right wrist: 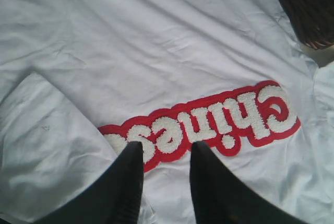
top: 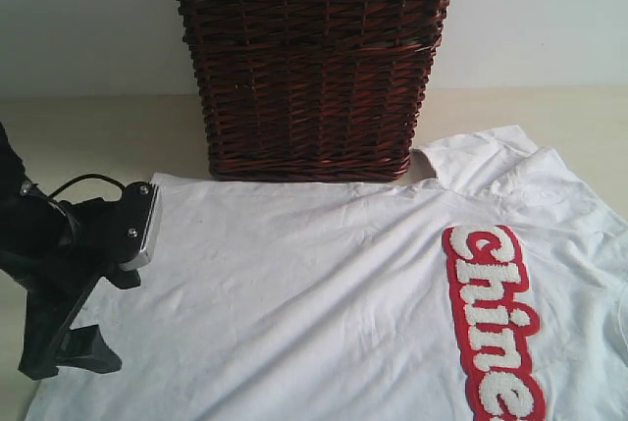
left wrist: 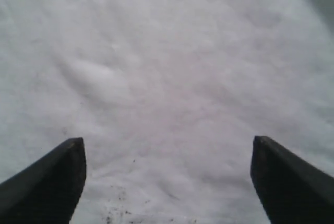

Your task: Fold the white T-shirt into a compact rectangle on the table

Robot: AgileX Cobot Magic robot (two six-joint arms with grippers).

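Observation:
The white T-shirt (top: 314, 284) lies spread flat on the pale table (top: 98, 136), its red band with fuzzy white letters (top: 496, 313) at the right. My left arm (top: 59, 274) hangs over the shirt's left edge. In the left wrist view the left gripper (left wrist: 168, 139) is open wide just above plain white cloth (left wrist: 167, 67), with nothing between its fingers. The right gripper (right wrist: 167, 143) hovers over the red band (right wrist: 209, 122); its dark fingers (right wrist: 125, 182) stand a little apart, holding nothing. It is out of the exterior view.
A dark brown wicker basket (top: 314, 68) stands on the table right behind the shirt, its base touching the shirt's far edge; a corner of the basket (right wrist: 308, 4) shows in the right wrist view. Bare table lies left of the basket.

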